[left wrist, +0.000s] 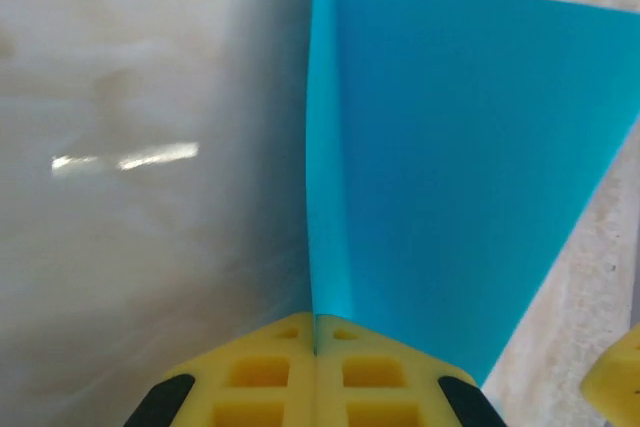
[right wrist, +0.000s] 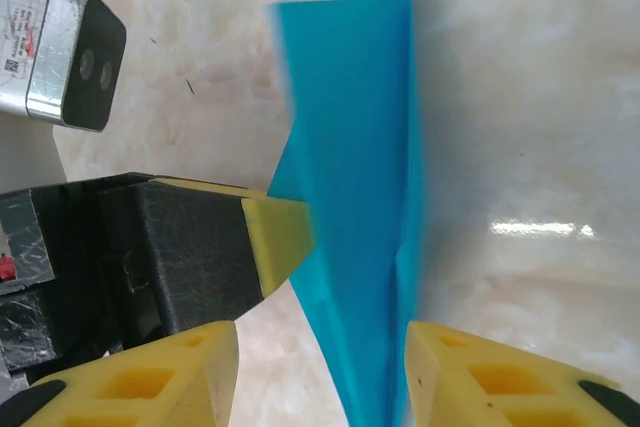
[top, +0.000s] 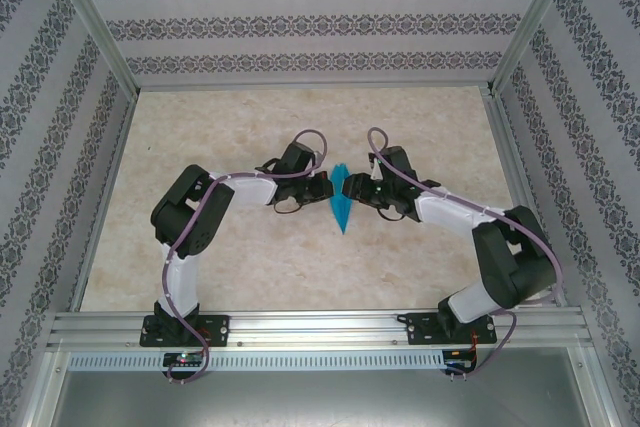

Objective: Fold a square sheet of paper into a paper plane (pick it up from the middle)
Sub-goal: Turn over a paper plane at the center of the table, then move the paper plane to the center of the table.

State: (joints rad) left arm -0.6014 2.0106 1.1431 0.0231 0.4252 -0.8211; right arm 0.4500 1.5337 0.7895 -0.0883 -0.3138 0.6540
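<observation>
While the left gripper [left wrist: 315, 332] is clamped tight on the folded edge of the paper plane [left wrist: 450, 147], the blue dart sits over the middle of the marble table [top: 250, 257], between the 2 arms. The right gripper [right wrist: 320, 347] has its yellow fingers apart on either side of the plane, seemingly not touching it.

One turquoise paper plane [top: 341, 203] near the middle of the one worktop [top: 300, 277]. Two robot arms at its near edge: left arm [top: 188, 229] and right arm [top: 508, 259]. Two tools: left tool [left wrist: 315, 332] and right tool [right wrist: 320, 347]. Two purple cables [top: 311, 134], one per arm. One silver camera module [right wrist: 60, 52].
</observation>
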